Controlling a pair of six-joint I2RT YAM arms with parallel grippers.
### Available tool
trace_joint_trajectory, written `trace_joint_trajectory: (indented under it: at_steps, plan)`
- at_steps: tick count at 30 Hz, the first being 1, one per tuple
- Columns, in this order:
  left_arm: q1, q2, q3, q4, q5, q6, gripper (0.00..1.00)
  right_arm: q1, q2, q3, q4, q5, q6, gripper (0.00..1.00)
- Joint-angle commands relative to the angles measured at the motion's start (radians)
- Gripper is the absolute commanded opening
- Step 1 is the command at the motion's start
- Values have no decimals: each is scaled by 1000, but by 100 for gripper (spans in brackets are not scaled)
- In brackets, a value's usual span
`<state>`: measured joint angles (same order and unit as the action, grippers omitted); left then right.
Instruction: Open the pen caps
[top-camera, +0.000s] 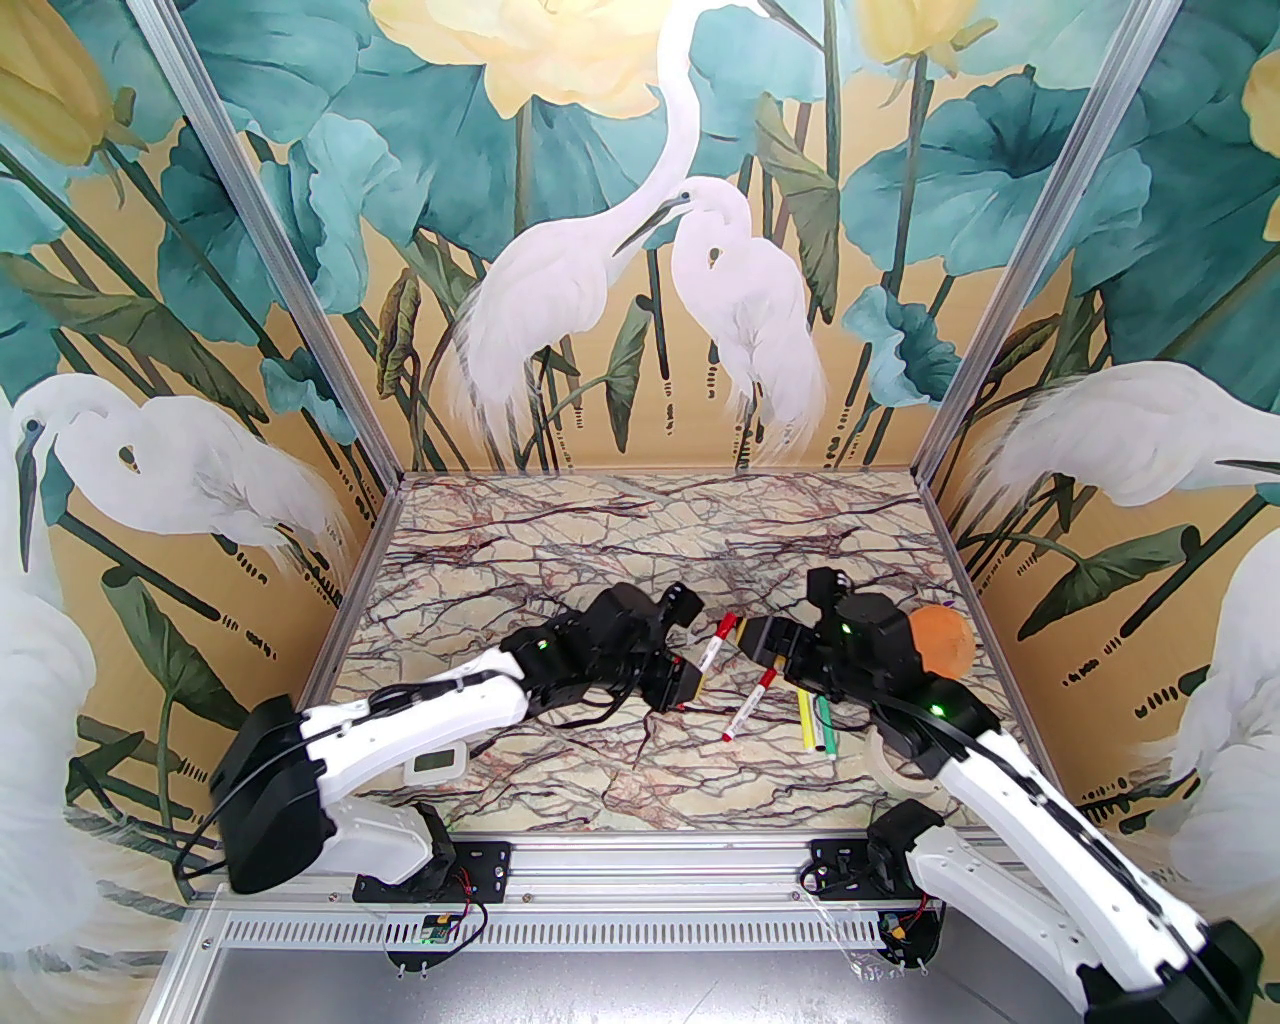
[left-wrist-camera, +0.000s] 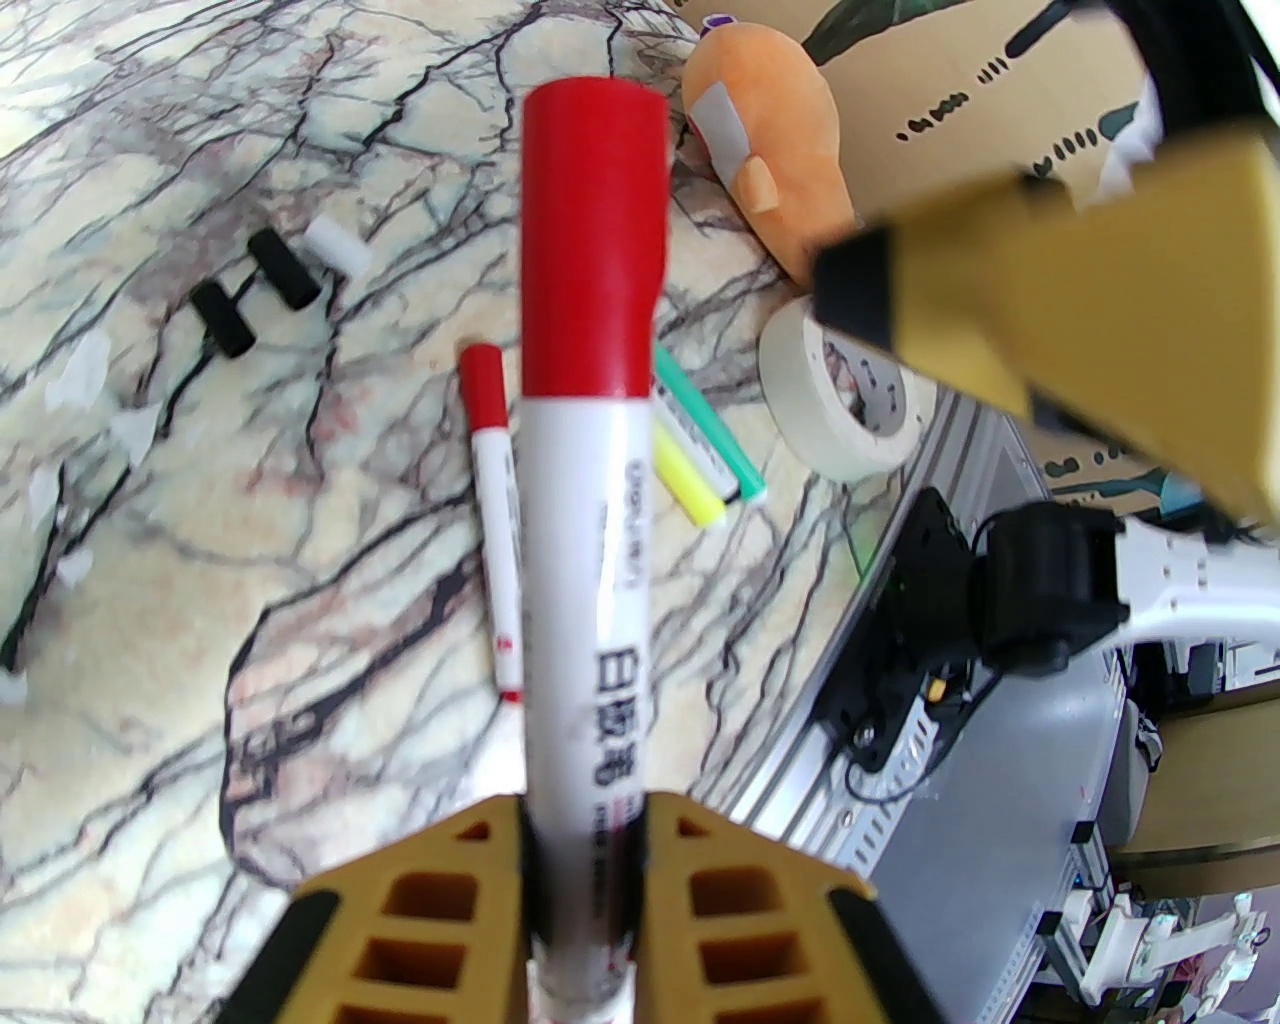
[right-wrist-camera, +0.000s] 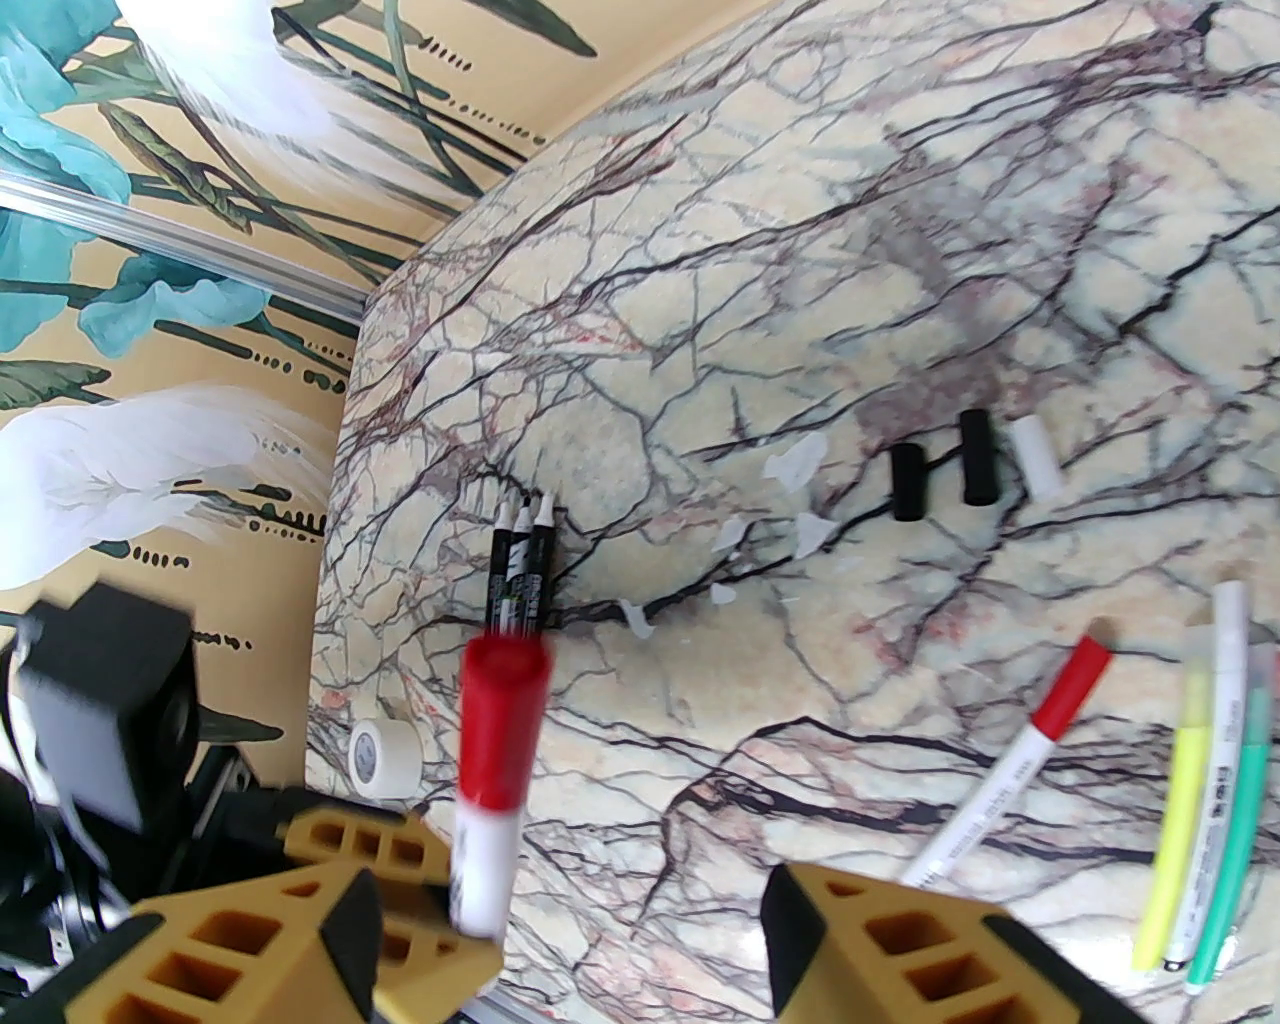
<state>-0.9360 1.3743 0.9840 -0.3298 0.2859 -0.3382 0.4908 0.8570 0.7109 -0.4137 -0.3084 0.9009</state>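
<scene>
My left gripper (left-wrist-camera: 585, 830) (top-camera: 690, 680) is shut on the white barrel of a marker whose red cap (left-wrist-camera: 595, 240) (top-camera: 722, 628) (right-wrist-camera: 505, 725) points toward the right arm. My right gripper (right-wrist-camera: 600, 930) (top-camera: 745, 635) is open, its fingers wide apart just short of that cap. A second marker lies on the table with its red cap (left-wrist-camera: 484, 388) (right-wrist-camera: 1072, 685) on. Two loose black caps (right-wrist-camera: 907, 480) (right-wrist-camera: 977, 457) and a white cap (right-wrist-camera: 1035, 457) lie together farther back.
Yellow (top-camera: 805, 720) and green (top-camera: 825, 725) markers lie by the right arm. A cream tape roll (left-wrist-camera: 850, 400) and an orange plush (top-camera: 940, 640) sit at the right. Uncapped black markers (right-wrist-camera: 520, 570) and another tape roll (right-wrist-camera: 385, 757) lie left; a white device (top-camera: 435, 765) sits near the left arm.
</scene>
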Motion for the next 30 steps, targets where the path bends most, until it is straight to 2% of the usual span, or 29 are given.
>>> trace_joint_trajectory:
  at_steps: [1, 11, 30]
  plan:
    - [0, -47, -33, 30, 16, -12, 20, 27, 58, 47, 108, -26, 35, 68]
    - [0, -77, -57, 32, 35, -14, 20, 96, 184, 88, 186, -8, 52, 57]
    - [1, -88, -83, 83, 57, -40, 20, 110, 267, 76, 277, -20, 81, 43]
